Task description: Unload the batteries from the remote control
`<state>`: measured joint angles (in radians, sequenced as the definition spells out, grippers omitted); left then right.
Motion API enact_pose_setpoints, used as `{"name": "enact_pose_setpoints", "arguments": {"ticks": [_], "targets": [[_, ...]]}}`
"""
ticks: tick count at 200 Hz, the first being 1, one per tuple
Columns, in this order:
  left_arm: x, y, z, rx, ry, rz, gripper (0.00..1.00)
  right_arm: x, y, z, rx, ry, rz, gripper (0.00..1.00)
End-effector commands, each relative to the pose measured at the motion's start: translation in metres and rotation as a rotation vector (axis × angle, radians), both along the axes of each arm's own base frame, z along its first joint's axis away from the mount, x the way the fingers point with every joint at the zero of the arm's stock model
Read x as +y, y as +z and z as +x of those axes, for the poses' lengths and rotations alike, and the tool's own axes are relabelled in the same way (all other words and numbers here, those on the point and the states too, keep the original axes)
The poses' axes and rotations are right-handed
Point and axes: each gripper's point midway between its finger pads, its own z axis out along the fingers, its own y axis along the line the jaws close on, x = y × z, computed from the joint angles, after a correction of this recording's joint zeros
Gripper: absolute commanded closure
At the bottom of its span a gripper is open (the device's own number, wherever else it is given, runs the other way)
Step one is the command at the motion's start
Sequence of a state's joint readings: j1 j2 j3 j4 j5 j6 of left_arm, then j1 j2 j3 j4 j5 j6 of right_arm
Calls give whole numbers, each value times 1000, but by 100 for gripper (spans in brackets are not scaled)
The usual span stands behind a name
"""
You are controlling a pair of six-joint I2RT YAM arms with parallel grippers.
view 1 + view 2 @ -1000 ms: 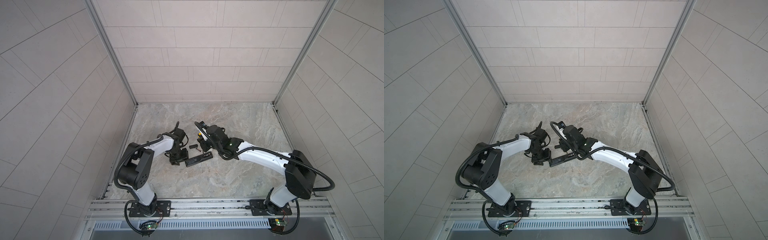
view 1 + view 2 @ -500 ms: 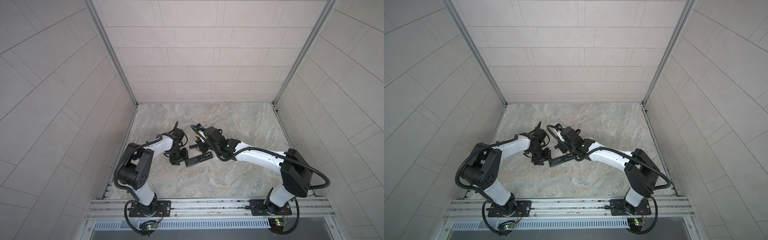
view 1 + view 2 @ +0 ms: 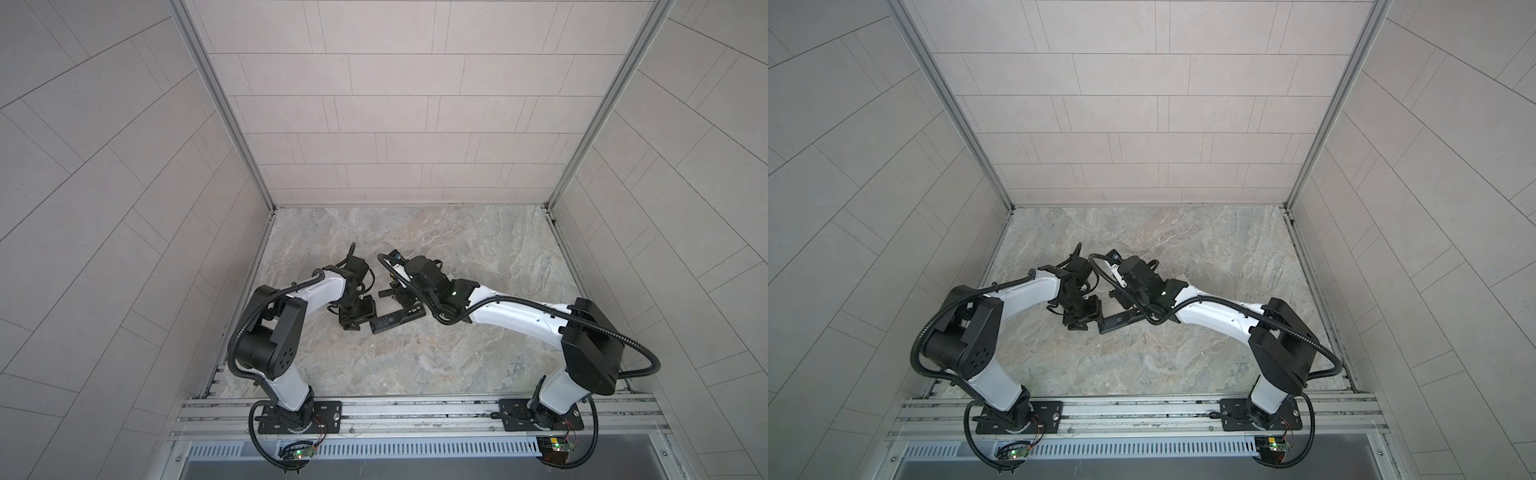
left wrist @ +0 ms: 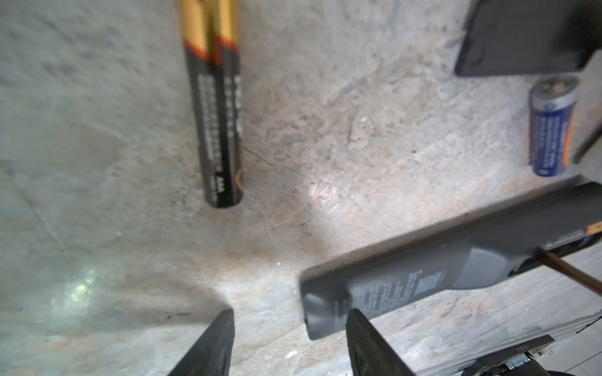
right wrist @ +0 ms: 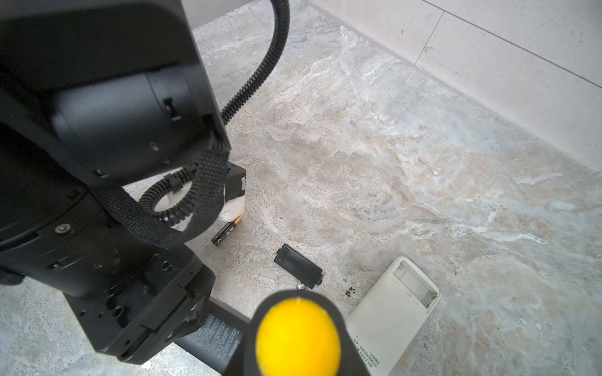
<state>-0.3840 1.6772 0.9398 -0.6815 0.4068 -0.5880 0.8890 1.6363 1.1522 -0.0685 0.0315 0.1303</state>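
Note:
The black remote control (image 4: pixel 456 270) lies back up on the stone floor, in both top views (image 3: pixel 397 318) (image 3: pixel 1121 320) between the arms. My left gripper (image 4: pixel 290 325) is open, low over the floor, one finger (image 4: pixel 368 345) beside the remote's end. Two black-and-gold batteries (image 4: pixel 218 114) lie side by side ahead of it, one also in the right wrist view (image 5: pixel 227 231). My right gripper (image 3: pixel 409 299) is shut on the yellow-ended screwdriver (image 5: pixel 298 338), its jaws hidden by the handle. The shaft (image 4: pixel 570 273) is at the remote's open battery compartment.
A blue battery (image 4: pixel 552 125) lies near a flat black cover (image 5: pixel 298 266). A white remote (image 5: pixel 391 312) with an open, empty compartment lies beside the black one. The left arm's wrist (image 5: pixel 130 293) is close to my right gripper. Walls enclose the floor (image 3: pixel 457 249).
My right arm has shifted slightly to the left, bringing the screwdriver over the black remote. The left arm and its open gripper have stayed put.

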Motion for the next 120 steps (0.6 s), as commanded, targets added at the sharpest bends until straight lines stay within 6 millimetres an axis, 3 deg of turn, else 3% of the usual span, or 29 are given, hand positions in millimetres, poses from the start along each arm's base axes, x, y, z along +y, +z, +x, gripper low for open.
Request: {"name": "enact_pose_setpoints", "arguments": {"ticks": [1,55,120], "targets": [[5,-22,-13,59,5,26,38,3,-3,-5,-30,22,-103,100],[8,-28,-17,82,22,40,38,8,0,-14,-140,48,-292,100],[8,-31,-18,90,24,37,38,17,10,-16,-171,58,-233,100]]}}
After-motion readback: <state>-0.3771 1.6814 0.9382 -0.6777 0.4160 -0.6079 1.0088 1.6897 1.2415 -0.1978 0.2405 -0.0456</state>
